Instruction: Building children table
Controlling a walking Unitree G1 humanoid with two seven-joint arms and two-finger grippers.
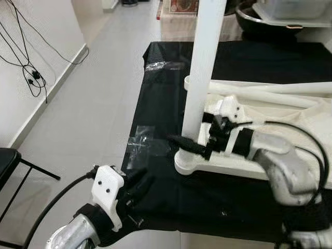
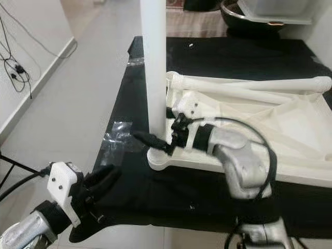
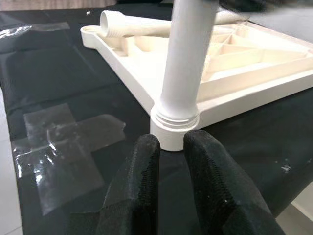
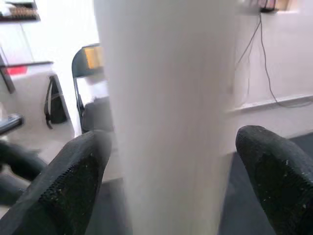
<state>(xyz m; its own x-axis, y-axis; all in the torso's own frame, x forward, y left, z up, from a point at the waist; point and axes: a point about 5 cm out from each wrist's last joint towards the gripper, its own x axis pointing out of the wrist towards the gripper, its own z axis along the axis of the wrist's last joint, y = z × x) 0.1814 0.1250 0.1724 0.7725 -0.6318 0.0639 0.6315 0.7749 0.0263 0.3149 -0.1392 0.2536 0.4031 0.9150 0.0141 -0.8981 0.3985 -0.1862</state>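
Note:
A white children's table top (image 1: 228, 167) lies upside down on a black-covered table (image 1: 166, 83). One white leg (image 1: 205, 62) stands upright in its near left corner socket (image 3: 173, 125). A second white leg (image 1: 270, 89) lies across the underside. My right gripper (image 4: 171, 147) reaches in from the right and straddles the upright leg low down, a black finger (image 4: 73, 181) on each side, open. Below the table's near left corner, my left gripper (image 3: 171, 142) points at the socket with its fingers close together and nothing between them.
Clear tape (image 1: 142, 142) is stuck on the black cover left of the socket. A metal bowl and a plastic box (image 1: 290, 15) stand behind the table. Grey floor lies to the left, with cables (image 1: 31, 78) along the wall and a black chair (image 1: 8, 166).

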